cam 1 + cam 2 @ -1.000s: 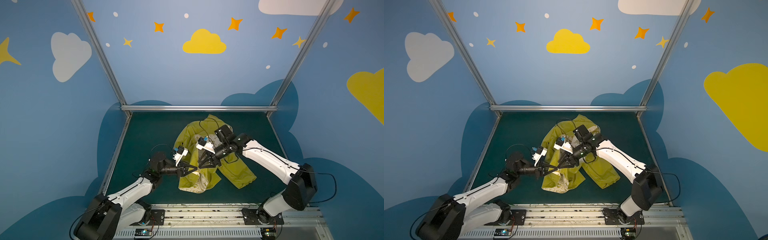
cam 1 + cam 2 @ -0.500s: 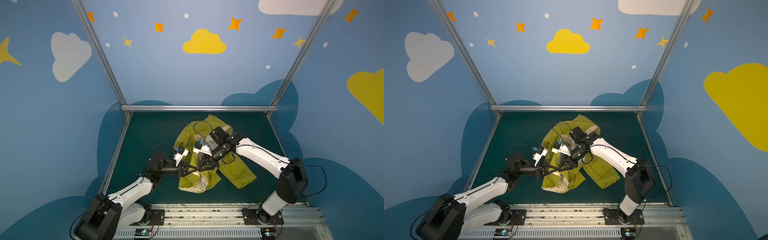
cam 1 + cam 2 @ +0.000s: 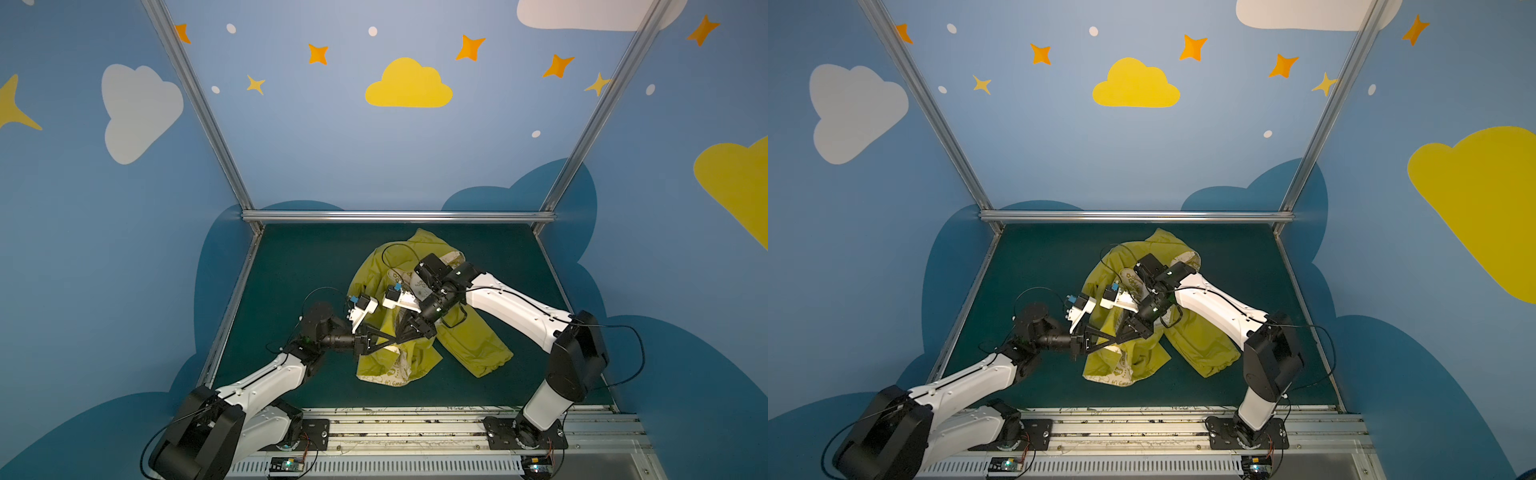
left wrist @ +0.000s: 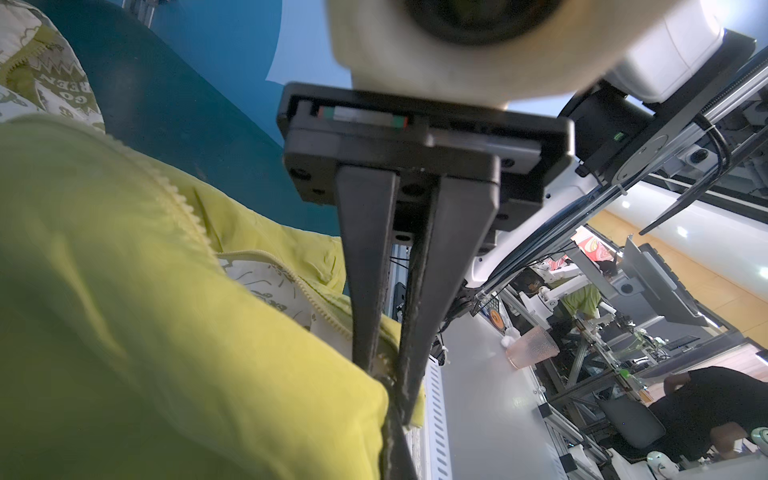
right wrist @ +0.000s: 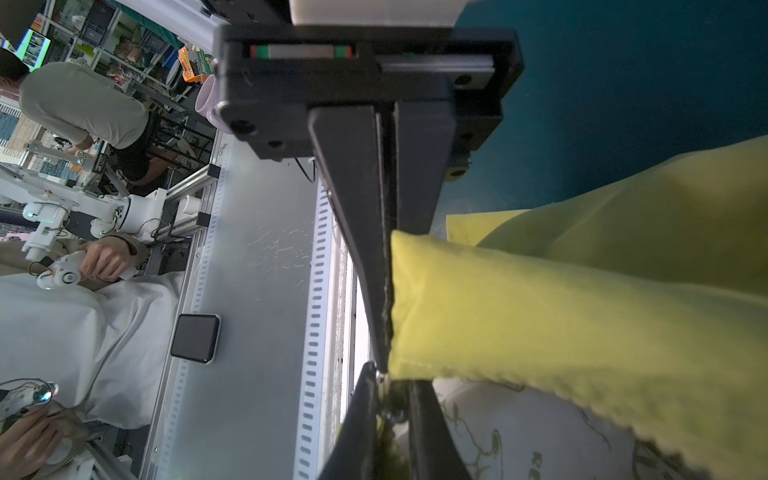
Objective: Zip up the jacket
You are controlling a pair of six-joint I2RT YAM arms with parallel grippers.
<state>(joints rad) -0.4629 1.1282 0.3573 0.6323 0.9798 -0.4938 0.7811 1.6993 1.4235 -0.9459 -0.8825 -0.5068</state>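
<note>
Both claws clamp the thin mustard-yellow hooded jacket [image 3: 471, 347]; right claw [image 5: 384, 365] just closed beside left claw [image 4: 390, 374], so zipping can probably begin.

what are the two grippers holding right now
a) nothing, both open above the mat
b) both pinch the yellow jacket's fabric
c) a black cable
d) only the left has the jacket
b: in the wrist views the left gripper and the right gripper each pinch fabric of the jacket.
</note>
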